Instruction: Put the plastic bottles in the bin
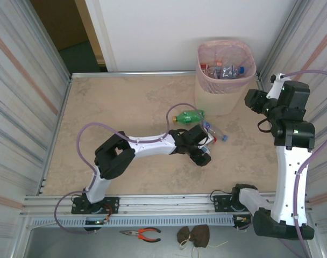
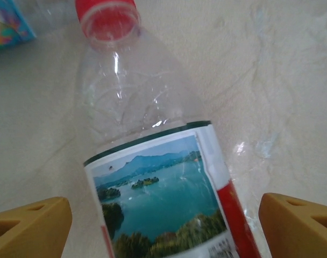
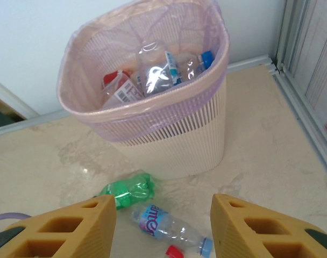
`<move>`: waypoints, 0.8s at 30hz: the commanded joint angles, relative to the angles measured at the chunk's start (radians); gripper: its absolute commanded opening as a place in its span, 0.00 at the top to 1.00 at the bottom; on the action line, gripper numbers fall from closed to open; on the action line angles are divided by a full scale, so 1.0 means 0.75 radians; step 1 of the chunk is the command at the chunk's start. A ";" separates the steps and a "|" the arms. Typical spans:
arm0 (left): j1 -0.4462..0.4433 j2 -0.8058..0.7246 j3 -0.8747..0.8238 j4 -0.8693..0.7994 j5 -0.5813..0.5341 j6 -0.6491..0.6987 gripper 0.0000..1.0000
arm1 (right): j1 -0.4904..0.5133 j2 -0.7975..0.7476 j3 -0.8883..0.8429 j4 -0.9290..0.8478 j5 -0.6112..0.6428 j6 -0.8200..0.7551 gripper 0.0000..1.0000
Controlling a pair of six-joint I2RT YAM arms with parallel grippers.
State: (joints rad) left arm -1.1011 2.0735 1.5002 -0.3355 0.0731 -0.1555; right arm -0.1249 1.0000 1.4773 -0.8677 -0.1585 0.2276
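One bottle (image 2: 153,177), cap away from claw (image 2: 163,226)

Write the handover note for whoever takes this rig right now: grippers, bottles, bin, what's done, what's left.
Left gripper: open, fingers either side of the red-capped bottle, which lies on the table; not closed on it.
Right gripper: open, empty, near the bin and facing it.
Done: several bottles lie in the bin.
Left: three on the table beside the bin: the red-capped bottle, the green bottle and the blue-capped bottle.
Likely next: close the left gripper on the red-capped bottle and carry it to the bin.
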 commanded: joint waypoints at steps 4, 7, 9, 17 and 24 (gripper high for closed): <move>-0.011 0.021 0.039 -0.078 -0.001 -0.003 0.23 | -0.013 -0.057 -0.034 -0.006 -0.034 0.005 0.51; -0.014 0.021 0.032 -0.086 -0.009 0.002 0.31 | -0.011 -0.065 -0.045 -0.003 -0.032 0.003 0.52; -0.016 0.006 0.023 -0.088 -0.016 0.005 0.34 | -0.012 -0.070 -0.051 -0.005 -0.032 0.005 0.52; -0.015 -0.165 -0.083 -0.063 -0.062 0.017 0.38 | -0.012 -0.106 -0.072 -0.001 -0.088 0.064 0.51; -0.017 -0.435 -0.271 0.080 -0.065 0.031 0.39 | -0.011 -0.175 -0.184 0.094 -0.274 0.271 0.51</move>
State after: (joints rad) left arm -1.1065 1.8408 1.3319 -0.3393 0.0410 -0.1539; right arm -0.1268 0.8913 1.3628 -0.8406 -0.2810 0.3359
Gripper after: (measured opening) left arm 0.620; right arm 0.490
